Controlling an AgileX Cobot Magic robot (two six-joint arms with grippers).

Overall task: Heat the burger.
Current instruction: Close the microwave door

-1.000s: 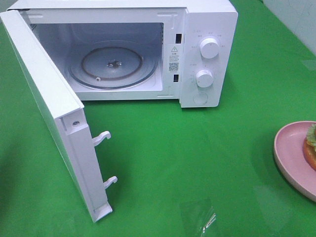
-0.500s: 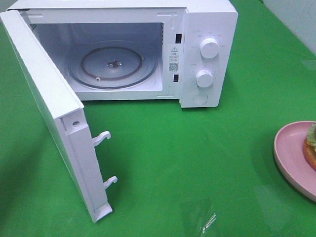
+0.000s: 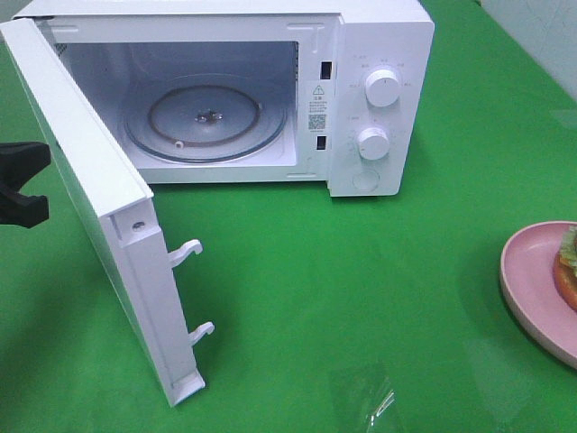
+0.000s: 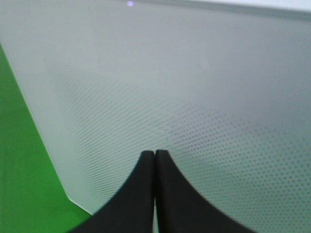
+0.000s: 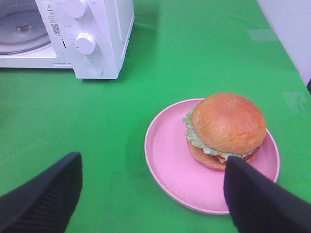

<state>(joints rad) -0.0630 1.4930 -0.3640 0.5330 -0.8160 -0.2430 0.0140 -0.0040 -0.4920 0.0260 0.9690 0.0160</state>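
While the microwave door [image 3: 90, 207] is faced by the closed left gripper [image 4: 154, 154], the burger [image 5: 226, 130] on the pink plate [image 5: 167, 162] is framed just ahead of the wide-spread right gripper [image 5: 153, 194], so a descent and grasp are judged next.

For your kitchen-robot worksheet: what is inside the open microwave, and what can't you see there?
Inside the microwave only a bare glass turntable shows. The cavity's left wall is hidden behind the open door.
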